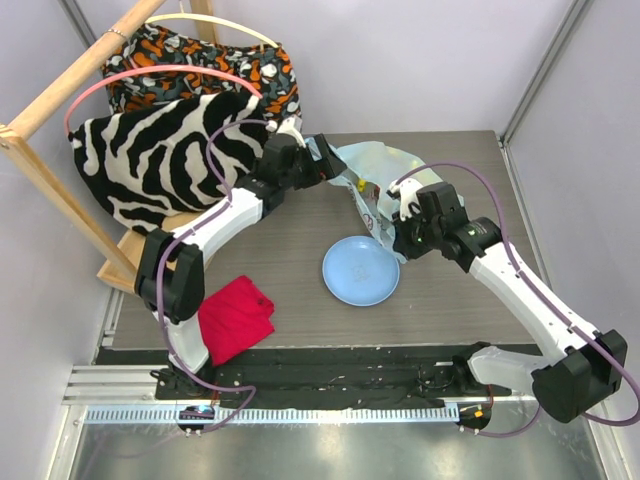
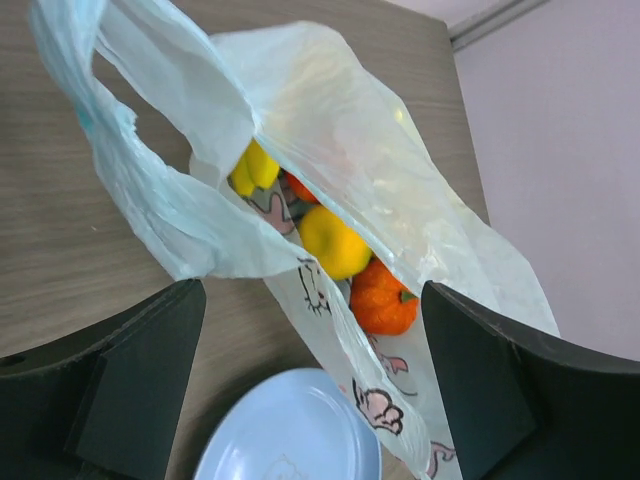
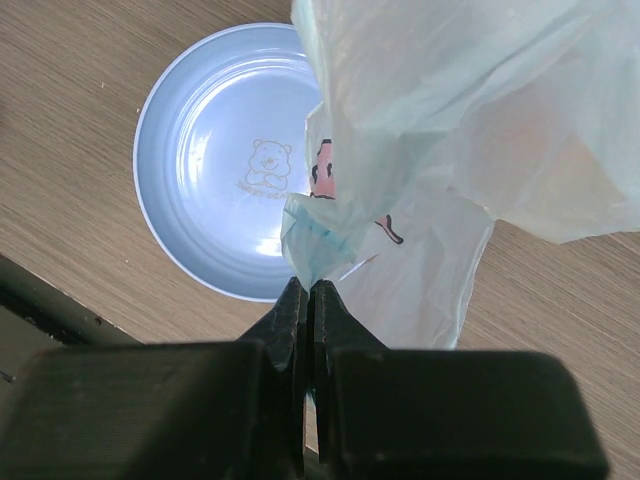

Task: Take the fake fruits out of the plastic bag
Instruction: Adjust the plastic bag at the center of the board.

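Black fingers point(image 3: 285, 320) of the right gripper point(image 3: 307, 290) fill the bottom of its own view. They are pressed tight together and pinch a folded edge of the bag point(image 3: 460, 110). Above the pinch the bag is thin and crinkly, and part of it hangs over the plate point(image 3: 200, 150). That plate lies flat on the table point(image 3: 80, 120) and has a little bear drawn in its middle.

On the other side, the left gripper point(image 2: 310, 300) has its two fingers spread wide, one at each side of its view, and it holds nothing. Between them you can look into the open bag. Every one of the fruits that shows is inside the bag, in a row: a banana bunch point(image 2: 252, 170), a red fruit point(image 2: 300, 188) just beside it and mostly hidden, a yellow fruit point(image 2: 335, 243), and an orange fruit point(image 2: 382, 298) touching the yellow one. The orange fruit is closest to the plate.

From above, the bag stretches between the two grippers on the far half of the table, and its near end is just beside the plate. A red cloth point(image 1: 235, 315) lies at the near left edge, well apart from the bag. A zebra cushion point(image 1: 150, 160) sits at the far left.
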You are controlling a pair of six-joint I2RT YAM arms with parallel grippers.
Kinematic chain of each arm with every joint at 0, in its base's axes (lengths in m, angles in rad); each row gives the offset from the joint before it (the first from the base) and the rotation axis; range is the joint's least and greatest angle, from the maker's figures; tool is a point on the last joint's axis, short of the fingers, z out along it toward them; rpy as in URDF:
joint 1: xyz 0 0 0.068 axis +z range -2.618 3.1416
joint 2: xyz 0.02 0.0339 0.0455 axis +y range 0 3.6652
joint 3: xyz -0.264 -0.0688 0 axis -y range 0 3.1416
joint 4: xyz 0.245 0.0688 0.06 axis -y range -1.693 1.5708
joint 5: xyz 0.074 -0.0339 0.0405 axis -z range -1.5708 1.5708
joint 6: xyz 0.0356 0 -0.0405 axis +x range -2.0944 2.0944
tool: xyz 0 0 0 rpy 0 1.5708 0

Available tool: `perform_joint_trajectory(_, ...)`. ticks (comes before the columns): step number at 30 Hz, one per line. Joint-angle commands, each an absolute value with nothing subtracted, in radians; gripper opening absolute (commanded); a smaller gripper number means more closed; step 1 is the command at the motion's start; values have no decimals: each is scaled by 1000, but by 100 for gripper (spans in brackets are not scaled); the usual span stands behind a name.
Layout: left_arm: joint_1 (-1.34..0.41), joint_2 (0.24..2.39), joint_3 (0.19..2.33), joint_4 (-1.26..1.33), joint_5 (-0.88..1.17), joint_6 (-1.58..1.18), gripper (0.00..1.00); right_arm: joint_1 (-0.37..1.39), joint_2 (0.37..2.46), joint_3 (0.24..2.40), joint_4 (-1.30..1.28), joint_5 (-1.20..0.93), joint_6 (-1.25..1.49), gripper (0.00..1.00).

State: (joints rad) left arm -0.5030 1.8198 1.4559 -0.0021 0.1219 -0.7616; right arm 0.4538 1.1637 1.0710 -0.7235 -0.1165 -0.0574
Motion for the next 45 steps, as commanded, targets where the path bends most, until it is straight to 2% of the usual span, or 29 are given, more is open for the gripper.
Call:
perform_joint_trajectory(1,-495,1865,1523,-8,14,-692,85,451,1140,1091,-698,-109,-75,1)
perform_joint_trajectory(3,-497,1905,1581,-5,17,-669,69,433,1150,1101,-695,-91,-81,1)
perform_joint_trajectory(4,-497,1951,1612,-12,6,-657,53,417,1172,1114,-692,-84,-86,1)
perform_joint_trajectory(6,-495,1992,1699,-86,-44,-640,40,367,1206,1169,-689,-80,-113,1)
perform_joint_trajectory(7,-495,2023,1719,-104,-69,-631,20,348,1241,1193,-690,-84,-123,1)
perform_joint_trajectory(9,-483,2043,1742,-94,-66,-632,0,295,1282,1255,-690,-107,-141,1)
perform_joint_trajectory(13,-460,2066,1821,-23,32,-574,0,166,1472,1405,-637,-133,-126,1)
perform_joint_trajectory(15,-451,2097,1942,-26,52,-505,0,120,1593,1582,-588,-147,-129,1)
perform_joint_trajectory(16,-442,2102,1977,-25,40,-482,0,109,1655,1747,-584,-153,-136,1)
perform_joint_trajectory(18,-431,2128,2106,-104,8,-405,0,86,1849,1932,-586,-149,-137,1)
perform_joint_trajectory(19,-423,2134,2170,-103,-41,-385,0,81,1902,2107,-581,-146,-133,1)
perform_joint_trajectory(22,-416,2134,2220,-75,-5,-270,0,69,2080,2428,-594,-129,-107,1)
perform_joint_trajectory(24,-411,2108,2235,-80,29,-252,0,64,2126,2520,-598,-143,-95,1)
perform_joint_trajectory(27,-407,2047,2205,-145,93,-270,0,63,2038,2440,-595,-175,-113,1)
perform_joint_trajectory(29,-407,2002,2136,-170,173,-275,0,63,1952,2211,-581,-189,-144,1)
perform_joint_trajectory(31,-408,1913,1961,-184,276,-281,0,63,1823,1964,-578,-184,-169,1)
perform_joint_trajectory(33,-413,1820,1765,-207,319,-284,0,57,1746,1797,-580,-164,-176,1)
perform_joint_trajectory(34,-414,1786,1694,-213,328,-279,0,52,1661,1628,-580,-152,-175,1)
perform_joint_trajectory(37,-420,1668,1481,-241,363,-265,0,48,1516,1327,-577,-124,-228,1)
perform_joint_trajectory(38,-423,1643,1439,-242,368,-262,0,48,1490,1269,-575,-83,-236,5)
perform_joint_trajectory(39,-432,1617,1398,-242,373,-261,0,46,1471,1226,-578,-63,-247,14)
perform_joint_trajectory(40,-437,1586,1352,-242,400,-261,0,46,1448,1191,-606,-49,-248,34)
perform_joint_trajectory(41,-442,1574,1333,-241,420,-259,0,46,1436,1192,-626,-51,-249,42)
perform_joint_trajectory(43,-465,1554,1316,-244,462,-253,0,46,1399,1254,-691,-104,-256,60)
perform_joint_trajectory(45,-498,1549,1316,-247,463,-247,0,67,1353,1387,-747,-198,-262,71)
